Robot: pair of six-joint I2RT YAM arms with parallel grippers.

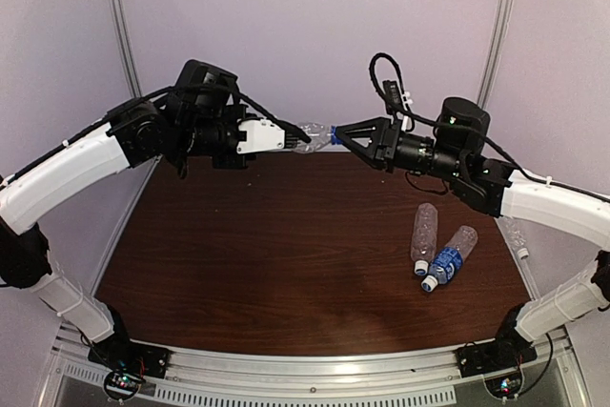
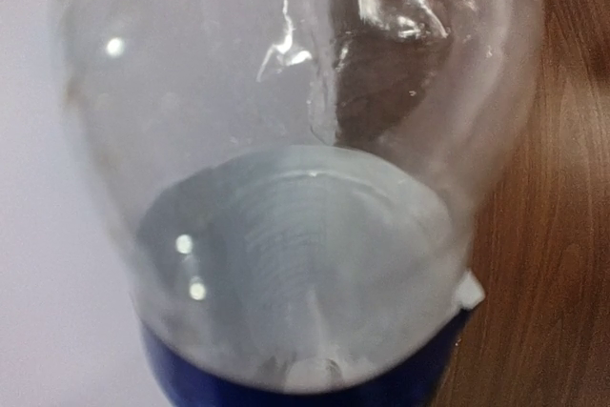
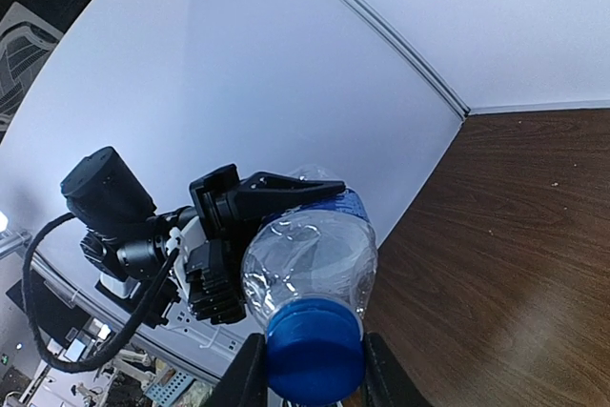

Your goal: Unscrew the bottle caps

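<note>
Brown wood-grain table [image 1: 286, 254], two bottles [image 1: 424, 234] lying right; pale walls [image 1: 305, 26] behind.

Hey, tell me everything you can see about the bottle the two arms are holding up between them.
It is a small clear crinkled plastic bottle with a blue label band and a dark blue screw cap, still on. It is held roughly level in the air above the brown wooden table. The fingers of the left gripper clamp its body; those of the right gripper pinch the cap from both sides.
</note>
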